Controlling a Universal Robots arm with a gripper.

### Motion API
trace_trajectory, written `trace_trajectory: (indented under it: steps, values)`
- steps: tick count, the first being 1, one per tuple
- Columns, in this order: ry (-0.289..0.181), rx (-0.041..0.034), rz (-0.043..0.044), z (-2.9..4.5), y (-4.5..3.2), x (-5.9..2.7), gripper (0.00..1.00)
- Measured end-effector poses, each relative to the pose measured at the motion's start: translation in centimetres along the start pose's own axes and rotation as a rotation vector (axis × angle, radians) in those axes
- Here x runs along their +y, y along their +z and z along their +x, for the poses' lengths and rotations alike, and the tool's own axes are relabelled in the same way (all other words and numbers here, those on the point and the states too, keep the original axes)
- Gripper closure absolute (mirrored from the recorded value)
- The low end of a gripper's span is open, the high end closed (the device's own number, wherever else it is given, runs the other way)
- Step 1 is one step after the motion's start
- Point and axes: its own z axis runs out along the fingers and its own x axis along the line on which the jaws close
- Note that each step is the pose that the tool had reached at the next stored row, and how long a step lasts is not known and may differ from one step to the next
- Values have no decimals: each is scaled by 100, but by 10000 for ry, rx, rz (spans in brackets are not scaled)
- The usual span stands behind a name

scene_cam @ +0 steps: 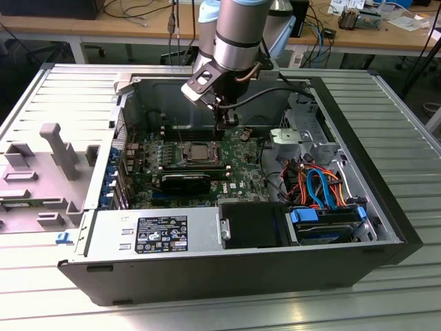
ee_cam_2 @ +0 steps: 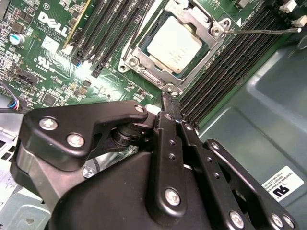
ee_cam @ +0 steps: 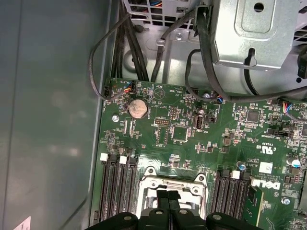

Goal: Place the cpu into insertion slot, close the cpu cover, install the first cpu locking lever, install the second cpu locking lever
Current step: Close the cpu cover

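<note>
The cpu (ee_cam_2: 175, 40): lying seated in the insertion slot (ee_cam_2: 144, 72), its silvery top showing through the window of the cpu cover (ee_cam_2: 194, 14), which is lying flat over it.

Location: on the green circuit board (ee_cam_2: 53, 62) inside the open computer case (scene_cam: 207, 276), toward the exterior view's left of the board's middle. The case is resting on the desk (scene_cam: 275, 314).

Tool (ee_cam_2: 169, 103): clenched, its fingers (ee_cam_2: 165, 124) pressing together with nothing visible between them. The tip is hanging at a corner of the slot's metal rim. Whether it is touching the rim cannot be told.

Locking lever (ee_cam_2: 261, 31): a thin silver rod, reaching out from the slot's corner across the black memory slots (ee_cam_2: 225, 62) and seemingly sitting unlatched.

Step in hand, as judged: the lever work, chip and cover looking already settled.

Handling notes:
- Bearing on the lever rod itself is preferable to bearing on the cover plate.
- The push is best going downward and then sideways, so the rod is sliding under its catch.
- The closed tip is narrow, so the rod may be slipping off it. Slow, steady pressure is advisable.
- The neighbouring memory slots are worth keeping clear of.
</note>
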Motion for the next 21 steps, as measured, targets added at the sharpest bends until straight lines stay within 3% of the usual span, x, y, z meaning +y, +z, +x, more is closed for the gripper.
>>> trace_trajectory:
  steps: [13, 21]
  values:
    - [0, 4, -2, 8, 13, -63, 89]
    - [-79, 21, -1, 6, 94, -208, 89]
